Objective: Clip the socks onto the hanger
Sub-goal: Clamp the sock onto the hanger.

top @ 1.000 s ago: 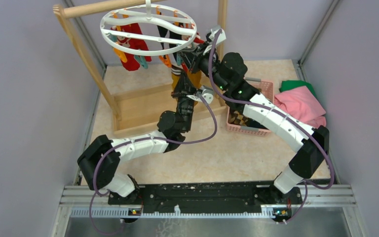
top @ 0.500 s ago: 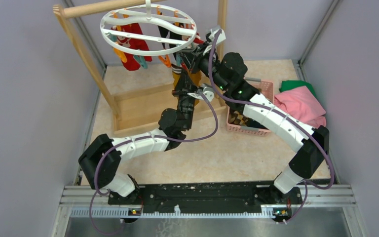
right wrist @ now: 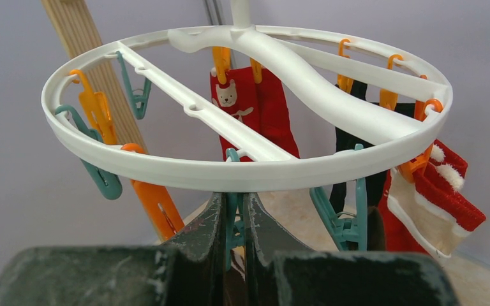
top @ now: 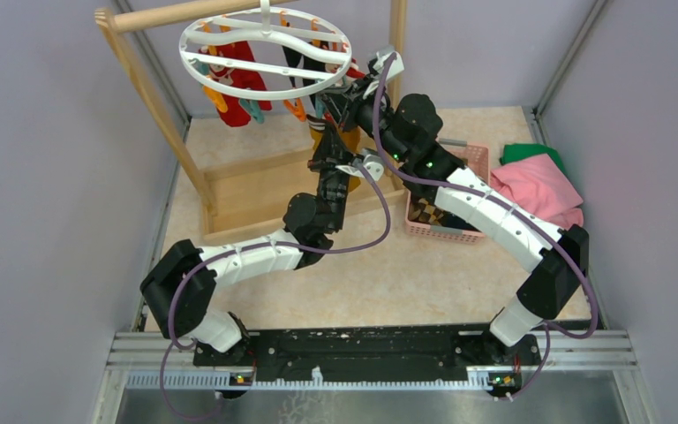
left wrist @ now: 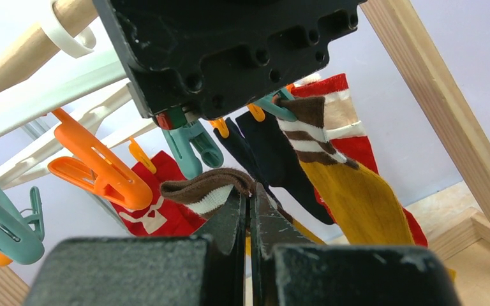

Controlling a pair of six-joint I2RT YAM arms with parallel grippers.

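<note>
Left gripper point(left wrist: 250, 199): pinching brown sock cuff point(left wrist: 198, 189).
Right gripper point(right wrist: 233, 203): squeezing teal clip point(right wrist: 232, 224) under hanger point(right wrist: 166, 171).
In the way: orange clip point(left wrist: 99, 169), hung socks point(left wrist: 357, 197), rack post point(left wrist: 446, 115) crowding close.

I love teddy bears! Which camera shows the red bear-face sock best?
The right wrist view: the red bear sock hangs facing the camera under the hanger, face clear. The top view shows red socks through the hanger, no face. The left wrist view shows only a partly hidden red sock.

hanger point(top: 265, 91) on rack point(top: 154, 106) rail, rear left | basket point(top: 482, 164) right of rack | cloths point(top: 538, 190) beyond, perhaps touching
</note>
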